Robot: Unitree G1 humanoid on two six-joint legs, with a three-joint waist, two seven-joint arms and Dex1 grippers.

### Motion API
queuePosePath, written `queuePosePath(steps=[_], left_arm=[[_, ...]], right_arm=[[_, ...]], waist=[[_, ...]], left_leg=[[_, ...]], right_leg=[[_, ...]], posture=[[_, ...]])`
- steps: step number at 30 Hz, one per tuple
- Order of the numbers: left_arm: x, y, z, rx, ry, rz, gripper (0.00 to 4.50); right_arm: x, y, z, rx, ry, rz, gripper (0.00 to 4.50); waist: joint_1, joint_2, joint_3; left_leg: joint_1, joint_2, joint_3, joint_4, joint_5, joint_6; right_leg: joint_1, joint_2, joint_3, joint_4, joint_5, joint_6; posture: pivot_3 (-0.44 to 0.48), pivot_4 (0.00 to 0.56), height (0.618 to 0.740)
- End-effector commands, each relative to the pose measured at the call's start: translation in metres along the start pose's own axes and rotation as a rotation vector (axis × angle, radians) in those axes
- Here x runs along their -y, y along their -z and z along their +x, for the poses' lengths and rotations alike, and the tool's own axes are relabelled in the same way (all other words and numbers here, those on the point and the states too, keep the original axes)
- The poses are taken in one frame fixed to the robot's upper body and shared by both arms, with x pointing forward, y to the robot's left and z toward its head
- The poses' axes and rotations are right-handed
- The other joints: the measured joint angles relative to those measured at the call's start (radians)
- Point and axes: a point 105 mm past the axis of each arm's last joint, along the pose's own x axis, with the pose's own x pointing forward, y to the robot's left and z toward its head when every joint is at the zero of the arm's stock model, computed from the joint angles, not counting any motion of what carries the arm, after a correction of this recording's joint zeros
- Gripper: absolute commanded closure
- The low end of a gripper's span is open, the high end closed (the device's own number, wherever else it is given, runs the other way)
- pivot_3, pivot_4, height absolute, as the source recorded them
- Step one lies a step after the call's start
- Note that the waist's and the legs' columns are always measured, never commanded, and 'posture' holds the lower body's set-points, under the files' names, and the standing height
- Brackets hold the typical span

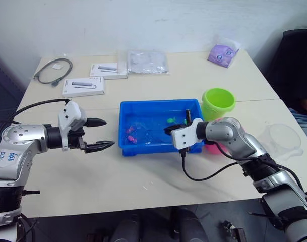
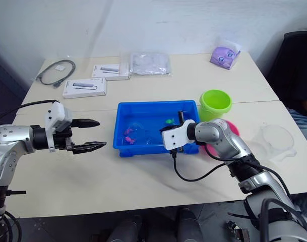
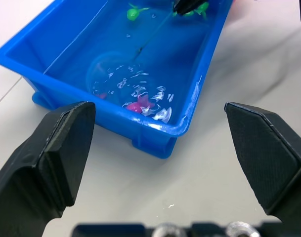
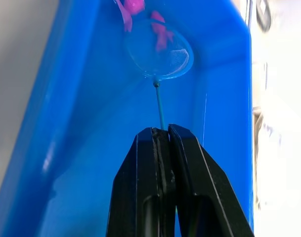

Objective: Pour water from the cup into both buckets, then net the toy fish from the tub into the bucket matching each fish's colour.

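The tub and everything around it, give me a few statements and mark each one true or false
1. The right end effector is shut on the net's thin handle. True.
2. The left end effector holds the cup. False: it is open beside the tub, holding nothing; the cup stands on the table at the robot's right.
3. The net's hoop is down in the tub near the pink fish. True.
4. The green bucket stands inside the tub. False: it stands on the table outside the tub's far right corner.
5. Green fish lie in the tub. True.
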Motion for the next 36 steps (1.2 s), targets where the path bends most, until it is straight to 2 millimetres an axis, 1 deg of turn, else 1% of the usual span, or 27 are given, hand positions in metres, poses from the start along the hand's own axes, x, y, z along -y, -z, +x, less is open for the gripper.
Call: queuePosePath(steps=[1, 4, 6, 12, 14, 16, 18, 20, 25, 27, 31, 36], left_arm=[[-0.001, -0.009, -0.006, 0.016, -0.016, 0.035, 0.01], [-0.003, -0.008, -0.005, 0.019, -0.017, 0.035, 0.01], [-0.002, -0.010, -0.003, 0.032, -0.003, 0.034, 0.01], [0.004, -0.018, 0.000, 0.062, 0.067, 0.025, 0.01], [0.005, -0.019, 0.000, 0.060, 0.095, 0.025, 0.01], [0.004, -0.016, 0.000, 0.037, 0.109, 0.036, 0.01], [-0.004, -0.009, -0.002, -0.007, 0.086, 0.064, 0.01], [-0.012, -0.002, -0.008, -0.053, 0.074, 0.077, 0.01], [-0.017, 0.005, -0.013, -0.098, 0.078, 0.107, 0.01], [-0.017, 0.004, -0.013, -0.094, 0.078, 0.110, 0.01], [-0.014, 0.006, -0.015, -0.104, 0.083, 0.110, 0.01], [-0.010, 0.007, -0.018, -0.109, 0.080, 0.101, 0.01]], right_arm=[[0.007, -0.013, -0.007, 0.066, 0.010, -0.017, 4.50], [0.012, -0.015, -0.013, 0.096, 0.036, 0.103, 4.50], [0.014, -0.015, -0.017, 0.121, 0.051, 0.238, 4.50], [0.002, -0.012, -0.039, 0.136, -0.012, 0.539, 4.50], [0.001, -0.008, -0.046, 0.119, -0.005, 0.584, 4.50], [0.002, -0.002, -0.051, 0.065, 0.017, 0.535, 4.50], [0.003, 0.000, -0.050, 0.025, 0.028, 0.453, 4.50], [0.010, -0.003, -0.044, 0.011, 0.056, 0.350, 4.50], [0.021, -0.005, -0.032, -0.007, 0.099, 0.214, 4.50], [0.021, -0.002, -0.026, -0.029, 0.085, 0.120, 4.50], [0.018, -0.003, -0.015, -0.023, 0.065, 0.035, 4.50], [0.009, -0.006, -0.006, -0.004, 0.005, -0.102, 4.50]], waist=[[-0.001, 0.000, 0.000], [-0.001, 0.000, 0.000], [-0.002, 0.000, 0.000], [0.006, 0.000, 0.000], [0.008, 0.000, 0.000], [0.007, 0.000, 0.000], [0.006, 0.000, 0.000], [0.004, 0.000, 0.000], [-0.007, 0.001, 0.000], [-0.009, 0.001, 0.001], [-0.009, 0.001, 0.001], [-0.020, 0.001, 0.001]], left_leg=[[0.000, 0.000, 0.000, 0.000, 0.000, 0.000], [0.000, 0.000, 0.000, 0.000, 0.000, 0.000], [0.000, 0.000, 0.000, 0.000, 0.000, 0.000], [0.000, 0.001, 0.000, 0.000, 0.000, 0.000], [0.000, 0.001, -0.001, 0.000, 0.000, 0.000], [0.000, 0.000, 0.000, 0.000, 0.000, 0.000], [0.000, 0.000, 0.000, 0.000, 0.000, 0.000], [0.000, 0.000, 0.000, 0.000, 0.000, 0.000], [0.000, 0.001, 0.002, -0.002, 0.000, -0.001], [0.000, 0.001, 0.002, -0.002, 0.000, -0.001], [0.000, 0.000, 0.001, -0.001, 0.000, -0.001], [0.000, 0.000, 0.002, -0.002, 0.000, -0.001]], right_leg=[[0.000, 0.000, 0.000, 0.000, 0.000, 0.000], [0.000, 0.000, 0.000, 0.000, 0.000, 0.000], [0.000, 0.000, 0.000, 0.000, 0.000, 0.000], [0.001, 0.000, 0.000, 0.000, 0.000, 0.000], [0.001, -0.001, 0.000, 0.000, 0.000, 0.000], [0.001, -0.001, 0.000, -0.001, 0.000, 0.000], [0.001, -0.001, 0.000, 0.000, 0.000, 0.000], [0.000, 0.000, 0.000, 0.000, 0.000, 0.000], [-0.003, 0.000, 0.000, 0.001, -0.001, -0.001], [-0.003, 0.000, 0.000, 0.001, -0.001, -0.001], [-0.002, 0.000, 0.000, 0.001, 0.000, -0.001], [-0.002, 0.000, 0.000, 0.001, -0.001, -0.001]], posture=[[0.000, 0.150, 0.735], [0.000, 0.150, 0.735], [0.000, 0.150, 0.735], [0.000, 0.150, 0.735], [0.000, 0.150, 0.735], [0.000, 0.150, 0.735], [0.000, 0.150, 0.735], [0.000, 0.150, 0.735], [0.000, 0.150, 0.735], [0.000, 0.150, 0.735], [0.000, 0.150, 0.735], [0.000, 0.150, 0.735]])
